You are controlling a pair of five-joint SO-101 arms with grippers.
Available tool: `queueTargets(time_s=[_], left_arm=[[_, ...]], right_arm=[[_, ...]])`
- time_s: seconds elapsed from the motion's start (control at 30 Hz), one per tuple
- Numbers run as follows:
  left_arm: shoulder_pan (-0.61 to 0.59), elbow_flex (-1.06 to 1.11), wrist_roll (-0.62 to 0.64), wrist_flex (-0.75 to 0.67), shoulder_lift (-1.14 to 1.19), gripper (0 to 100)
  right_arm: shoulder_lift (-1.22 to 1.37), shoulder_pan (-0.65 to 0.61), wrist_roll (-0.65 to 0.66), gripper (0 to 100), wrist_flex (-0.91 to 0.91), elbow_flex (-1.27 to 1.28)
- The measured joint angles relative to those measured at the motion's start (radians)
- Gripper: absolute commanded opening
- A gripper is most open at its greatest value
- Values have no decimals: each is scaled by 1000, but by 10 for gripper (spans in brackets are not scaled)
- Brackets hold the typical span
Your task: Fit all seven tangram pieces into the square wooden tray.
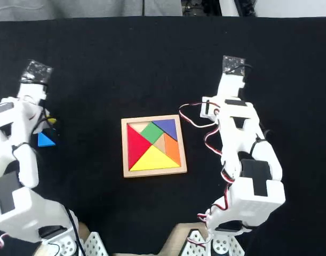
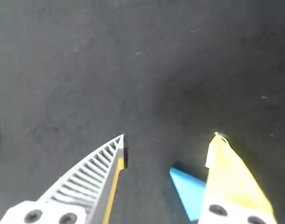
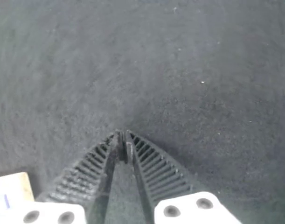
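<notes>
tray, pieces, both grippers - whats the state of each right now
wooden tray: partly filled
red triangle: seated in tray
yellow triangle: seated in tray
green piece: seated in tray
purple piece: seated in tray
orange piece: seated in tray
blue triangle: flat on the cloth outside the tray, not gripped
left gripper: open, at the blue triangle
right gripper: shut, empty
</notes>
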Motion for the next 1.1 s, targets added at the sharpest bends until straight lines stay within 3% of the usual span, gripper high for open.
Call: queueTargets(time_s=[0.1, 0.2, 0.33, 0.57, 0.77, 0.97, 1.1], left_arm=[[-11, -14, 2, -64, 6, 17], [-12, -18, 2, -58, 8, 85], [8, -21, 2, 5, 14, 29], [83, 26, -5, 35, 14, 29], [57, 95, -155, 31, 14, 29], [2, 193, -213, -101, 14, 29], [-17, 249, -322, -138, 8, 29]], right_arm=[[2, 2, 6, 12, 0, -11], [6, 2, 6, 12, 0, -23], [6, 2, 6, 12, 0, -31], [6, 2, 6, 12, 0, -32], [6, 2, 6, 12, 0, -32], [6, 2, 6, 12, 0, -32], [6, 2, 6, 12, 0, -32]])
